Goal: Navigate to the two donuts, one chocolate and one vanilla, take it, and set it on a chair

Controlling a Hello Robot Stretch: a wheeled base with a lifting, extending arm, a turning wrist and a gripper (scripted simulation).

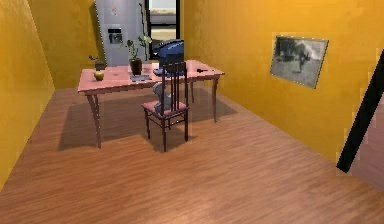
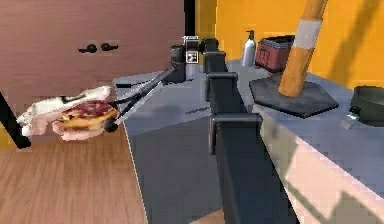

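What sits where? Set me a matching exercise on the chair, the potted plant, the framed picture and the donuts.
Things: 1 dark wooden chair; 2 green potted plant; 3 grey framed picture; 4 brown and white donuts.
Places: A on the yellow wall; B at the tool's far end; C on the pink wooden table; D on the wooden floor beside that table.
Pairs: 1-D, 2-C, 3-A, 4-B.

my arm (image 2: 235, 140): one dark bar, reaching outward. my gripper (image 2: 115, 110): slanting down-left off its far end.
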